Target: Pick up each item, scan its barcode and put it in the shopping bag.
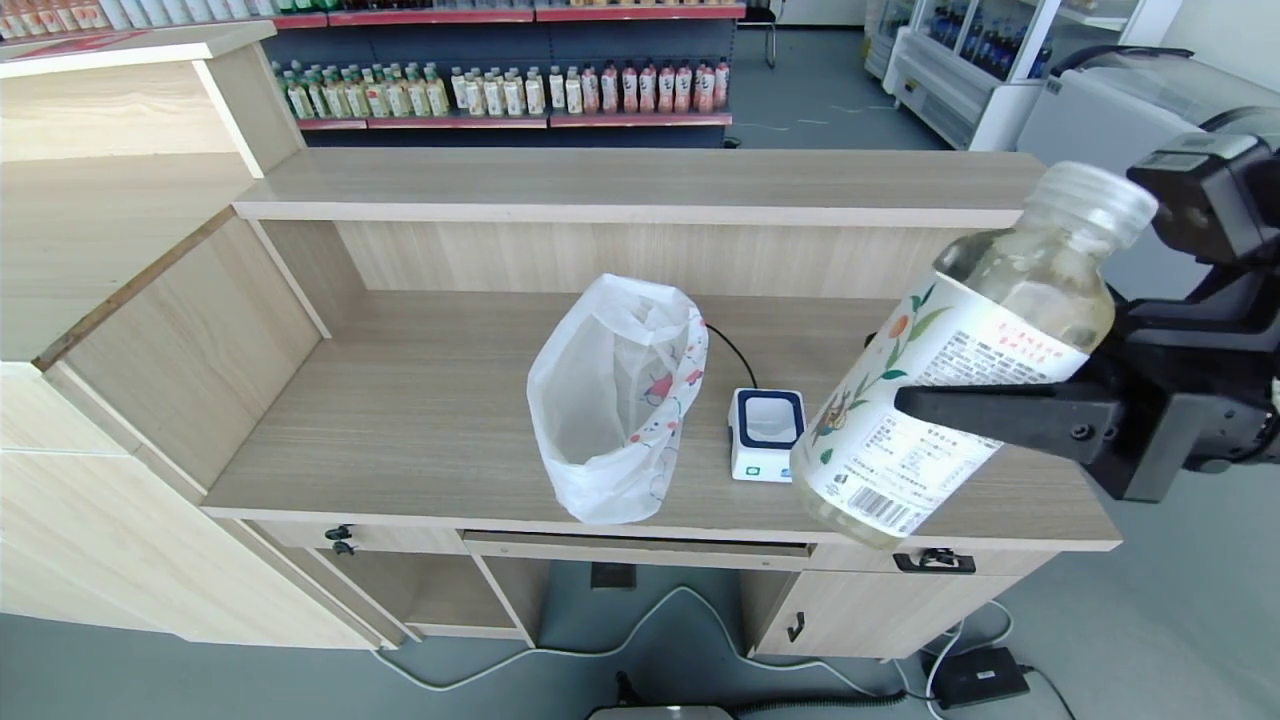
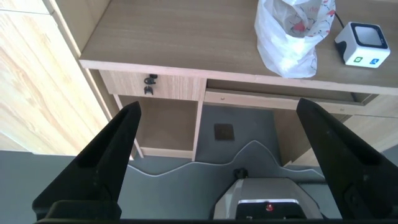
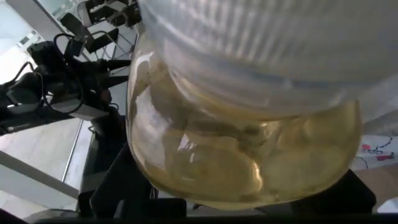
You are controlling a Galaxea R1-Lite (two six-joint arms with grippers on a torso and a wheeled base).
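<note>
One bottle [image 1: 960, 360] is what you have in hand: your right gripper [image 1: 888, 372] is clamped across its labelled middle, at the right side of the head frame. One black finger [image 1: 1000, 418] crosses the front of the label, and a dark tip peeks out past the bottle's far edge. The bottle is tilted, with its ribbed clear cap toward the upper right and its base toward the lower centre. A barcode sits on the label just above the base, facing the head camera. You can see pale yellowish liquid through the bare shoulder, and your right wrist camera looks down past the cap onto that same bottle [image 3: 249, 143] at close range.

On the wooden counter [image 1: 420, 420] at centre frame, the white shopping bag [image 1: 620, 400] stands upright with its mouth open, and a red and blue print shows on its side. Just right of it sits the small white scanner [image 1: 766, 432] with a dark blue-framed window on top. A black cable runs from it behind the bag. In the head frame the bottle's base overlaps the area just right of the scanner.

Your left gripper [image 2: 219, 109] is held well above counter height with its two fingers wide apart and nothing between them. Its camera takes in the bag [image 2: 289, 37] and scanner [image 2: 364, 42] beyond them on the counter edge [image 2: 174, 31].

Rows of drinks line the store shelves [image 1: 500, 95] along the top of the head frame.
</note>
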